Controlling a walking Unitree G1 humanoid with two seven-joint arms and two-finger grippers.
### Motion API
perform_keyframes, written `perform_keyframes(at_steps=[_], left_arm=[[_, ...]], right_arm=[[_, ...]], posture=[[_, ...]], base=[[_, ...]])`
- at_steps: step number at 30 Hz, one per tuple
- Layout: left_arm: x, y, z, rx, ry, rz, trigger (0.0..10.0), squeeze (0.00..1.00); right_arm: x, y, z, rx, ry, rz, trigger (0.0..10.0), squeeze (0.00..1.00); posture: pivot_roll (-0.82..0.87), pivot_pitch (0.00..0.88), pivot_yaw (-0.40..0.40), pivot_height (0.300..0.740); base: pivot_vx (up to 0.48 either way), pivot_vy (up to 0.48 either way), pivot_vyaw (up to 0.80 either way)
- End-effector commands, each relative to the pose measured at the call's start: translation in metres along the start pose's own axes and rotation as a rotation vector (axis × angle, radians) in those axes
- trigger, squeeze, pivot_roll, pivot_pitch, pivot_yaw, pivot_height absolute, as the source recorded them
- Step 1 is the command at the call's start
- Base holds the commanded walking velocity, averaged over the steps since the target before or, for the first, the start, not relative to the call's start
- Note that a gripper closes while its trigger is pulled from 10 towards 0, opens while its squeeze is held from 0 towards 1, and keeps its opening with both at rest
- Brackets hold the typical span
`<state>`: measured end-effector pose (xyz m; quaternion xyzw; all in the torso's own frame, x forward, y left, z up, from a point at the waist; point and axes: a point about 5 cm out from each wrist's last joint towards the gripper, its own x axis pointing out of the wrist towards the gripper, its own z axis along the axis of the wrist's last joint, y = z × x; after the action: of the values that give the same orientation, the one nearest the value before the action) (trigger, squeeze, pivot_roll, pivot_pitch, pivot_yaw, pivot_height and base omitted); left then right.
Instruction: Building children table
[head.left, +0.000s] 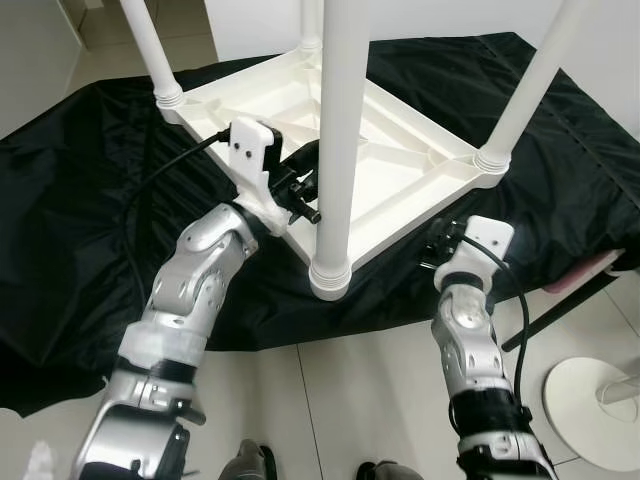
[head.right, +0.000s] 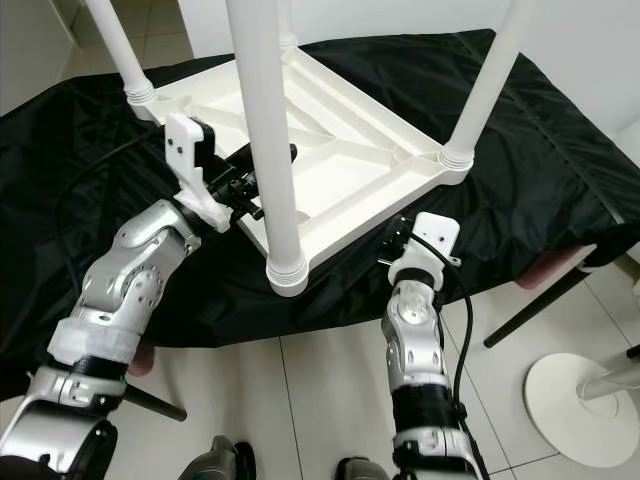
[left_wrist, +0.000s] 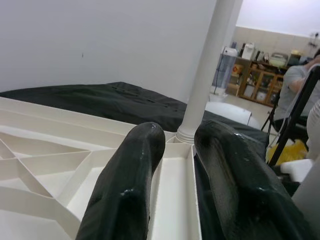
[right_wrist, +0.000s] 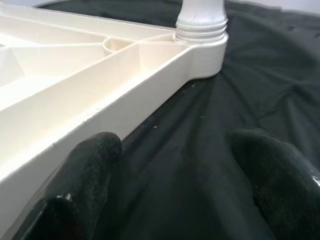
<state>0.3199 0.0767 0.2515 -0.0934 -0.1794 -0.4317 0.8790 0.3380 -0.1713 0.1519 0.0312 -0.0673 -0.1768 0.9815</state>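
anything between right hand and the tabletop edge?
Only bare black cloth. In the right wrist view, the right hand is open, one finger close beside the upturned tabletop edge; I can't tell if it touches.

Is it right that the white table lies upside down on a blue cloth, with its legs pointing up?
Not quite: the cloth is black, not blue, as the left eye view shows. The white table does lie upside down on it, legs pointing up.
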Motion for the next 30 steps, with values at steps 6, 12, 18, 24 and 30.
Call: perform_keyframes(at_steps=[6,12,18,24,30], left_arm=[[-0.001,-0.011,0.002,-0.025,-0.007,0.005,10.0,0.00],[-0.002,-0.010,0.005,-0.005,-0.001,0.009,10.0,0.00],[-0.002,-0.021,0.008,-0.014,0.006,-0.058,10.0,0.00],[-0.004,-0.036,0.006,-0.045,0.017,-0.120,10.0,0.00],[-0.003,-0.045,0.006,-0.073,0.013,-0.152,10.0,0.00]], right_arm=[[0.010,0.009,-0.012,0.019,0.073,-0.015,10.0,0.00],[0.025,0.006,-0.011,0.021,0.082,-0.020,10.0,0.00],[0.047,0.000,-0.001,0.019,0.089,0.025,10.0,0.00],[0.056,0.007,0.006,0.015,0.103,0.130,10.0,0.00],[0.059,0.011,0.007,0.008,0.127,0.181,10.0,0.00]], posture=[[-0.02,0.155,0.068,0.740],[-0.01,0.154,0.063,0.740],[0.00,0.154,0.068,0.740],[0.00,0.152,0.076,0.740],[0.00,0.150,0.079,0.740]], base=[[0.000,0.000,0.00],[0.000,0.000,0.00],[0.000,0.000,0.00],[0.000,0.000,0.00],[0.000,0.000,0.00]])
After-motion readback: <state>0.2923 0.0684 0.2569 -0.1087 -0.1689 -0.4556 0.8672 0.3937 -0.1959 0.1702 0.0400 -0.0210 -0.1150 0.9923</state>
